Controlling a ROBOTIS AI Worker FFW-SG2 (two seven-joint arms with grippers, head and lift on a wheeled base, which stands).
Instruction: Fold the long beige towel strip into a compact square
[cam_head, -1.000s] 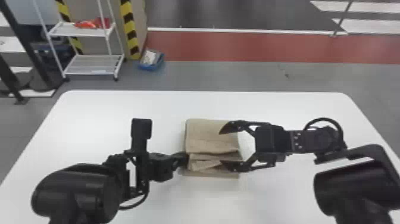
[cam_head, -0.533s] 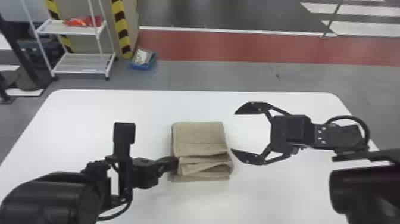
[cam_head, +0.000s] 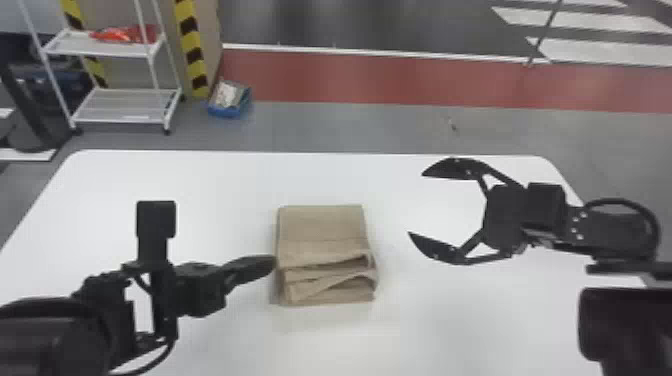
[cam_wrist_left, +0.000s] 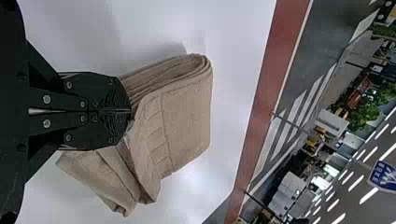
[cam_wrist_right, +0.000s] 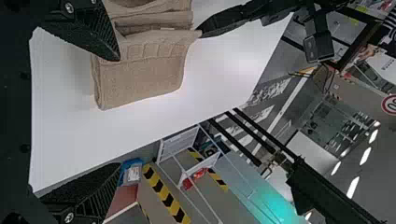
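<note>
Bright, diffuse light washes the white worktop (cam_head: 475, 320) around the towel strip (cam_head: 320, 225), a pale sheen lying just nearer the robot than it, faint soft shadows hugging its edges, and ceiling lights (cam_wrist_left: 369, 196) glaring white far beyond it.

In the left wrist view, the left gripper (cam_head: 273, 262) hides part of the beige towel (cam_head: 322, 227), which the right wrist view's edge crops. The table's (cam_head: 450, 320) near side is cut off; red items (cam_head: 117, 35) on the cart (cam_head: 102, 48) are too blurred to identify.
</note>
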